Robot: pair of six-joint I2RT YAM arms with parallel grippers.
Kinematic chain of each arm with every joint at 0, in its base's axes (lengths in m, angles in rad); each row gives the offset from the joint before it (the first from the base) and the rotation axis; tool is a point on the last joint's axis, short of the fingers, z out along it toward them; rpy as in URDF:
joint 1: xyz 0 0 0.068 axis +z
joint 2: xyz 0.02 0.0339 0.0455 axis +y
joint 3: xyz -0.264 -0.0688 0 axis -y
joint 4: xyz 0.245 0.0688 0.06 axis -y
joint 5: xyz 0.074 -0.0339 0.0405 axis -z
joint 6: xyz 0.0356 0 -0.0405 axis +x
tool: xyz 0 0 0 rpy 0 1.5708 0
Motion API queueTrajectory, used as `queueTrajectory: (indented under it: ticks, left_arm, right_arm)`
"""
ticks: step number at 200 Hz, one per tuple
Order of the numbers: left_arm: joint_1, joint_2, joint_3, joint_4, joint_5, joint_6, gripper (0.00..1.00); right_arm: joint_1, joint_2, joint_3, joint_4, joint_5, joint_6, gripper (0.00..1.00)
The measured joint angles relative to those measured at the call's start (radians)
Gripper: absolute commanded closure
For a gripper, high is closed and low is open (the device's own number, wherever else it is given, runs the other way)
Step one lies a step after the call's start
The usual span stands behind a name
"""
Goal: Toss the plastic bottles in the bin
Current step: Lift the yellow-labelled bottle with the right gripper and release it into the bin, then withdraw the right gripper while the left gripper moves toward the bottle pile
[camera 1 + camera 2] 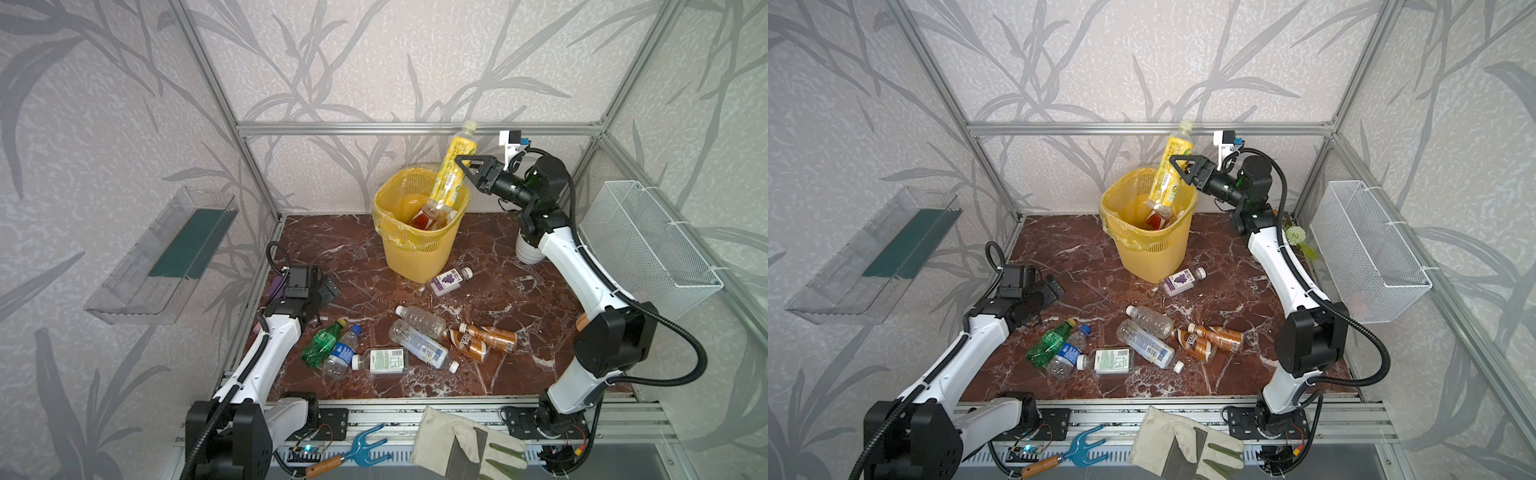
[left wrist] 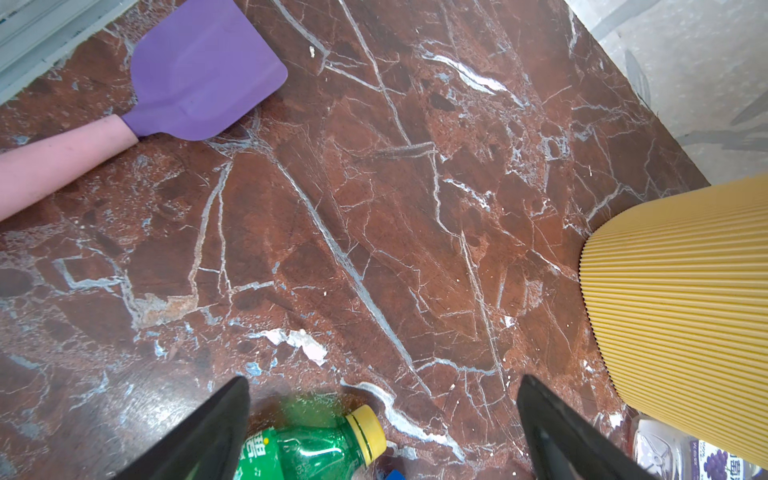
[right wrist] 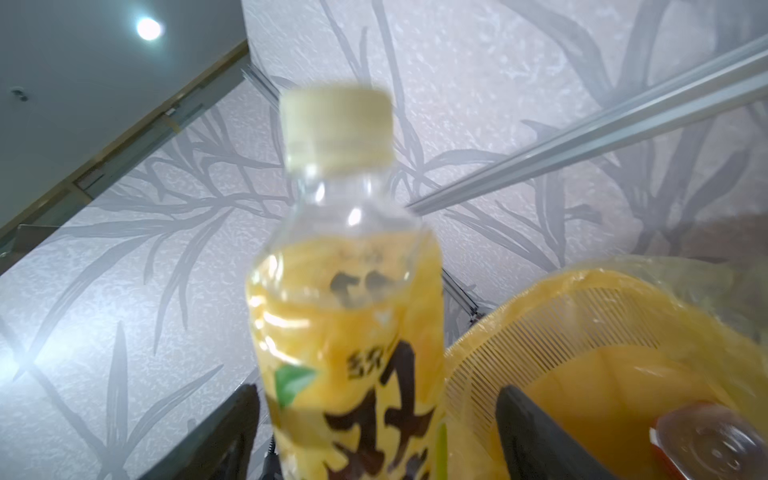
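The bin (image 1: 409,259) stands in the upper middle of both top views on the marbled tabletop (image 1: 332,257), with a red-labelled bottle (image 1: 423,219) lying inside it. Rising out of its mouth we see the yellow-labelled bottle (image 1: 448,176). Its long axis is steep and leans toward the upper right, with the base down inside the rim and the cap uppermost.

The right gripper (image 3: 376,392) reaches in from the right of the frame and straddles that bottle about mid-length, across its axis. In the right wrist view its jaws stand apart, wider than the bottle, with a plain gap on one side. We judge the bottle released rather than clamped, and its blur suggests it is dropping. As we read it, the bottle's way lies down from the fingers into the bin, so the arm can draw back toward the right without catching it.

The other plastic bottles (image 1: 422,345) lie on their sides in the lower middle, well apart from that gripper. The left gripper (image 2: 384,379) hangs at the left, jaws spread wide and empty. It is nearer the green bottle (image 2: 316,451), whose axis runs lower left to upper right in a top view, cap toward the fingers.
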Motion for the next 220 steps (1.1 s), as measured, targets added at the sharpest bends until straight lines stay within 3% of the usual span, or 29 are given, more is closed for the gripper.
queueTrajectory:
  ticks: [44, 84, 139, 187, 220]
  left_arm:
    - [0.006, 0.011, 0.021, -0.015, 0.031, 0.022, 0.01]
    - [0.007, 0.002, 0.026, -0.045, 0.018, 0.026, 0.01]
    - [0.007, -0.094, 0.007, -0.133, -0.042, -0.084, 0.01]
    - [0.006, -0.3, -0.125, -0.208, -0.035, -0.315, 0.0]
    - [0.006, -0.331, -0.128, -0.273, -0.039, -0.357, 0.01]
  right_arm:
    - [-0.08, 0.027, 0.031, -0.222, 0.122, -0.07, 0.01]
    - [-0.128, -0.122, -0.002, -0.335, 0.186, -0.18, 0.01]
    - [-0.147, -0.502, -0.455, -0.29, 0.195, -0.325, 0.01]
    - [-0.22, -0.594, -0.818, -0.347, 0.248, -0.396, 0.01]
    - [-0.29, -0.663, -0.926, -0.361, 0.253, -0.413, 0.01]
